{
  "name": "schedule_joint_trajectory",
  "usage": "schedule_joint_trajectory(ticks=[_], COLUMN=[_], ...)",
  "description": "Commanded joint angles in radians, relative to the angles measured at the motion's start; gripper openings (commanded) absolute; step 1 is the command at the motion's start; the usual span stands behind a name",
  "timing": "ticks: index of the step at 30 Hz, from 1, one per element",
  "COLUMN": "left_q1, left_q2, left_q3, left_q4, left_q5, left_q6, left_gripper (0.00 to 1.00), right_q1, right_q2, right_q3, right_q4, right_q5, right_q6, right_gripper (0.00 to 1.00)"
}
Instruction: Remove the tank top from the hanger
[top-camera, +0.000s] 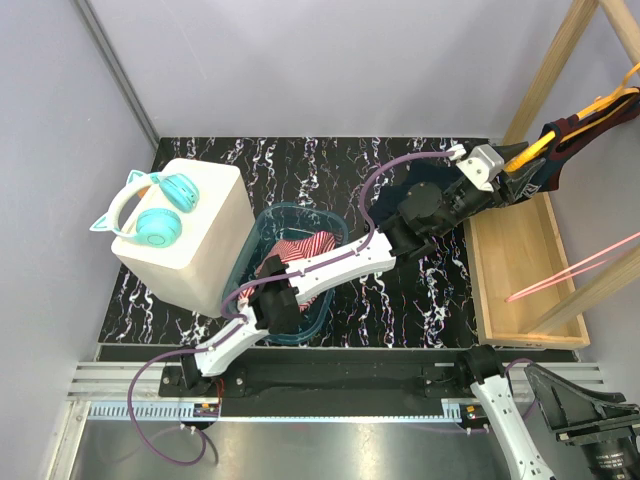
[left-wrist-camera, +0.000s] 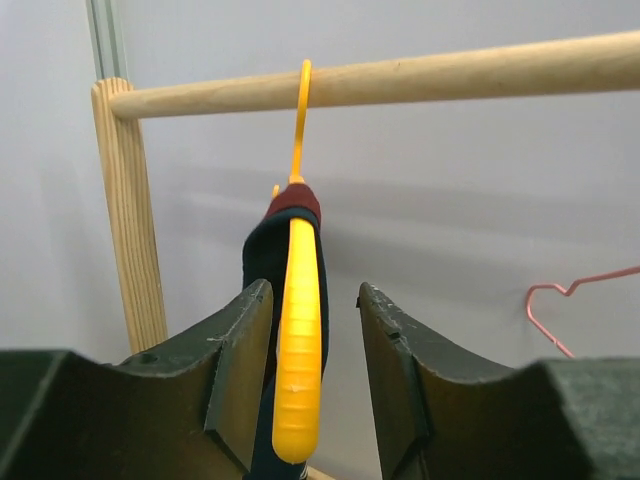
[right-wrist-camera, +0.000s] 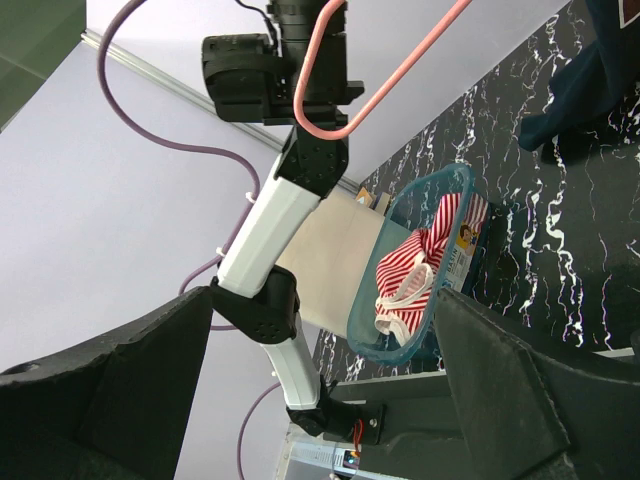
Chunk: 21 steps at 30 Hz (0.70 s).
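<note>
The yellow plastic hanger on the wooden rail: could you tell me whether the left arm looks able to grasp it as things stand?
Probably yes: the left gripper straddles the yellow plastic hanger, one finger either side with some of the dark garment also between, though a visible gap shows no grip yet.

Behind the left claw (left-wrist-camera: 313, 296) and its dark moulded fingers (left-wrist-camera: 240, 360), the left arm (top-camera: 340, 265) alternates white shells with black joints, a purple cable (top-camera: 400, 159) alongside.
</note>
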Motion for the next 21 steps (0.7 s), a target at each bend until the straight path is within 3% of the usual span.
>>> schedule_joint_trajectory(ticks=[1, 3, 9, 21], left_q1=[0.008, 0.013, 0.019, -0.001], left_q2=[0.049, 0.054, 0.060, -0.106], left_q3=[0.056, 0.069, 0.098, 0.112], left_q4=[0.021, 0.018, 0.030, 0.036], left_q5=[-0.005, -0.004, -0.040, -0.011], left_q6=[0.010, 0.012, 0.002, -0.272], left_gripper=[0.45, 0.42, 0.00, 0.00], right_q1=[0.004, 0.004, 0.004, 0.005], right_q2=[0.048, 0.046, 0.042, 0.046], right_q3=[0.012, 0.008, -0.005, -0.012], right_q4=[-0.124, -0.128, -0.125, -0.119], right_q5=[-0.011, -0.011, -0.011, -0.009], right_q6=[0.008, 0.009, 0.011, 0.020], right_gripper=[0.99, 0.99, 0.99, 0.99])
